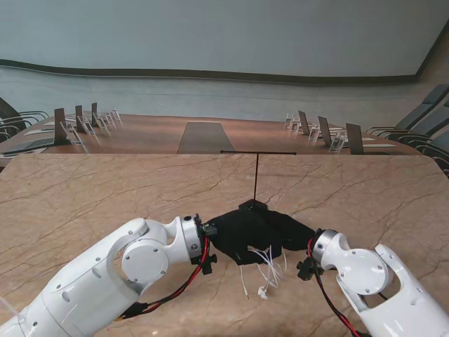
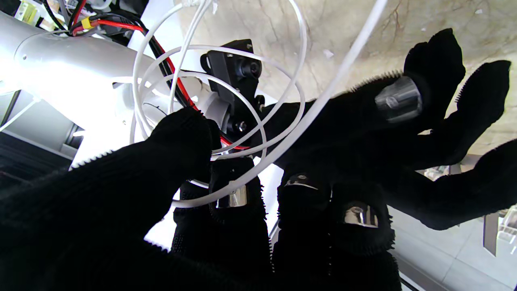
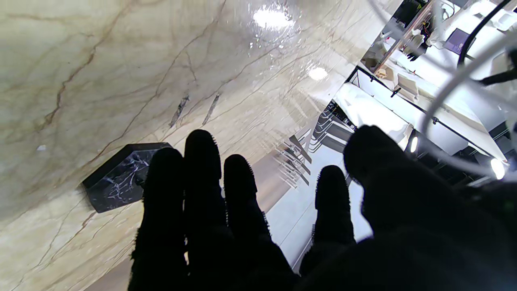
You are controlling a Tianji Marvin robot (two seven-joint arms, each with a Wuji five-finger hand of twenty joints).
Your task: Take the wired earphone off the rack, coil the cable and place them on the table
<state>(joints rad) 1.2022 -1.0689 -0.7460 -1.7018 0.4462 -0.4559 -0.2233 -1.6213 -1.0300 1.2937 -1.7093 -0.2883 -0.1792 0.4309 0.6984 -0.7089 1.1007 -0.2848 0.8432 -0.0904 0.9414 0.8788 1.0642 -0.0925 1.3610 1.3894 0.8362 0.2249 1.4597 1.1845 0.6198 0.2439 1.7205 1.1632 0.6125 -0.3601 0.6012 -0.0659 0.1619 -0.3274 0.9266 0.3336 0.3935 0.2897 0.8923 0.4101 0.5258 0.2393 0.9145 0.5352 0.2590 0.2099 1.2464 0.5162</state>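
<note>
White earphone cable (image 1: 266, 270) is off the rack now and hanging in a few loose loops between the two black-gloved hands, right in the middle of the stand view, with the ends dangling toward me onto the marble table (image 1: 84, 196). Left hand (image 1: 231, 235) is grasping the coil: in its wrist view the thumb and fingers (image 2: 190, 133) pinch the loops (image 2: 258, 121) where they cross, so that one's clenched on the cable. Right hand (image 1: 295, 235) sits at about 12 o'clock from the coil, just beside the left hand. Its wrist view shows the fingers (image 3: 202, 169) stretched out fairly straight and a blurry loop of cable near the thumb side, but I honestly can't tell if it's got hold of anything. The rack (image 1: 256, 175) is a thin black T-shaped stand, upright, its dark base (image 1: 252, 206) at 12 o'clock from the hands and basically touching the gloves in the stand view. Its crossbar is bare.
</note>
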